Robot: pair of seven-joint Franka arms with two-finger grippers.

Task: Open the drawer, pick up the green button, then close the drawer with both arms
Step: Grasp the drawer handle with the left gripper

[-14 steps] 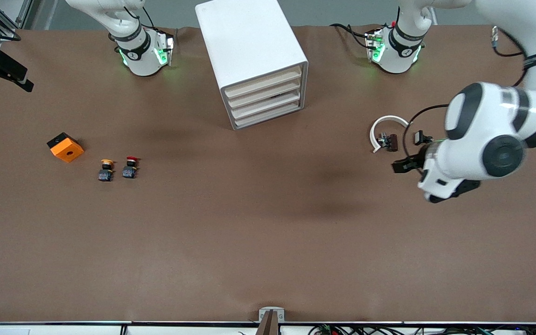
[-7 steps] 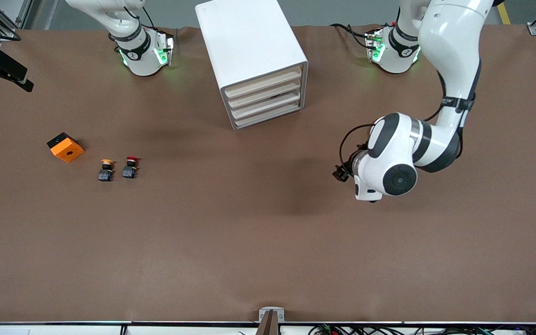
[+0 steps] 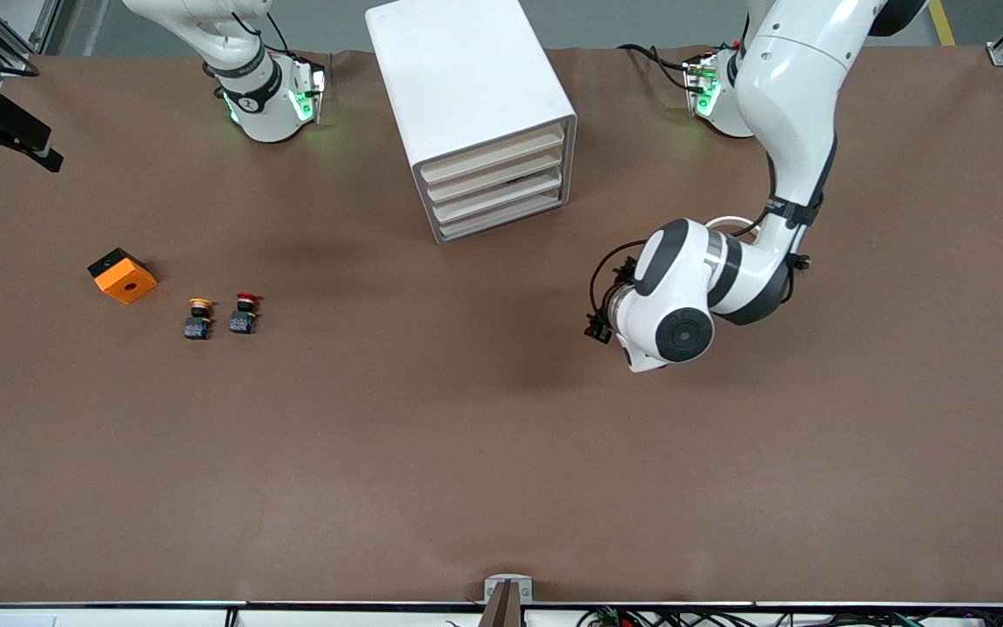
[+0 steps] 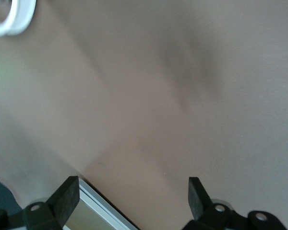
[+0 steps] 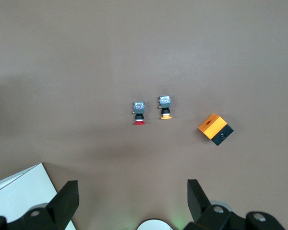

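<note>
Drawers are sitting flush and closed in the white cabinet, which is standing at the top centre of the front view, between the two arm bases. The green button is not showing in this view. The left arm is reaching down from the top of the frame and bending over the brown worktop, lower in the frame than the cabinet. The left end effector is hanging at its tip, mostly hidden by the wrist. A white ring-shaped piece is peeking out from under that arm. Toward the right arm's end of the worktop, a red button and a yellow button are standing side by side, with an orange box just beside them. The base of the right arm is showing at the top of the frame, and its fingers at the left edge.

In the left wrist view, the left end effector's fingers are spreading wide with nothing between them, over bare worktop, and the white ring-shaped piece is lying well apart from them.

In the right wrist view, the right end effector is hanging high over the worktop, fingers wide apart and gripping nothing, looking down on the red button, the yellow button, the orange box and a corner of the cabinet.
</note>
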